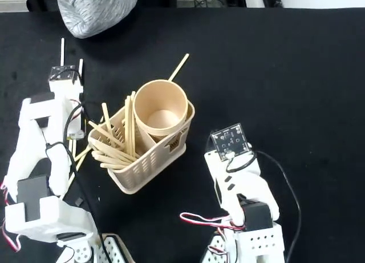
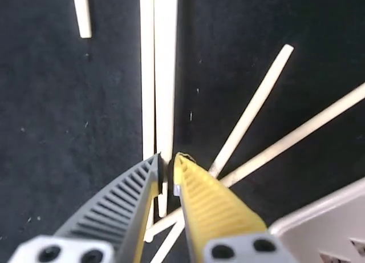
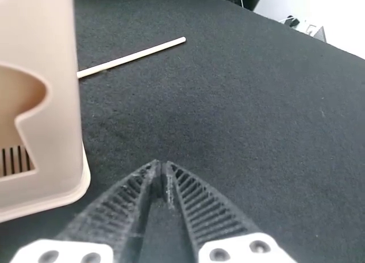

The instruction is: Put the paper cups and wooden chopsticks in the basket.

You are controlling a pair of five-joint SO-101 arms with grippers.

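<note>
Left gripper (image 2: 167,160) hangs low over the black table (image 1: 296,75), its jaws pinching one chopstick (image 2: 165,75) of a loose pair. Right gripper (image 3: 161,167), jaws pressed together and empty, sits just beside the basket (image 1: 145,169), which holds a paper cup (image 1: 160,106) and several chopsticks (image 1: 111,149).
</note>
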